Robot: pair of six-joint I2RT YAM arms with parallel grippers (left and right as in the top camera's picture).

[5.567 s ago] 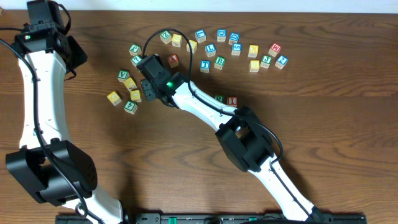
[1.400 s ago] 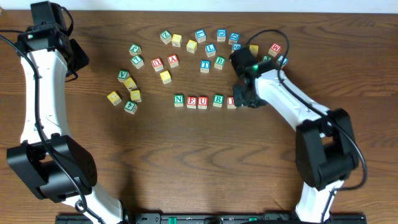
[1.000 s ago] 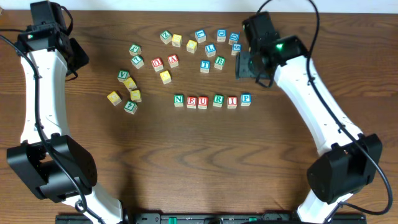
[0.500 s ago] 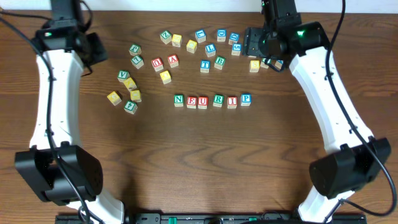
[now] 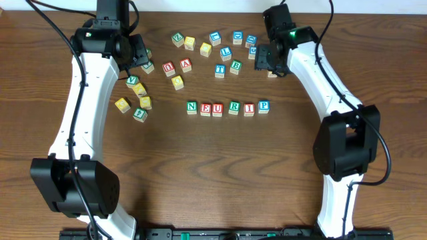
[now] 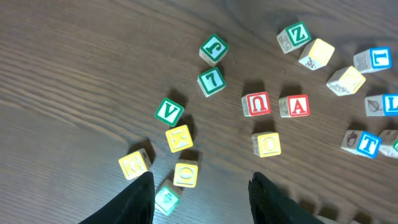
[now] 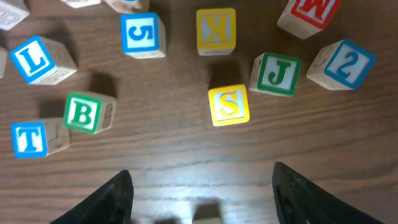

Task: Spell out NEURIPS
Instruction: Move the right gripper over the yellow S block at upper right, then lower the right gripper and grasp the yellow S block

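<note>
Six cubes stand in a row mid-table: green N (image 5: 192, 107), red E (image 5: 205, 108), red U (image 5: 217, 108), green R (image 5: 233, 107), red I (image 5: 249, 108), blue P (image 5: 263, 106). My right gripper (image 5: 263, 60) (image 7: 202, 199) hovers open over the back right cluster. A yellow S cube (image 7: 229, 104) lies ahead of its fingers, untouched. At the back left, my left gripper (image 5: 139, 57) (image 6: 200, 205) hangs open above another cluster with nothing between its fingers. A teal cube (image 6: 166, 198) sits beside its left finger.
Around the S cube lie a green J (image 7: 275, 73), blue 2 (image 7: 341, 64), yellow K (image 7: 216, 28), blue 5 (image 7: 142, 33), green B (image 7: 84, 112) and blue T (image 7: 31, 139). Below the left gripper are a green V (image 6: 168, 112), another red U (image 6: 256, 104), a red A (image 6: 294, 106) and several yellow cubes.
The blue P joined the row about a second ago. The left arm has swung right over the left cluster. The right gripper has shifted well to the right and farther away.
</note>
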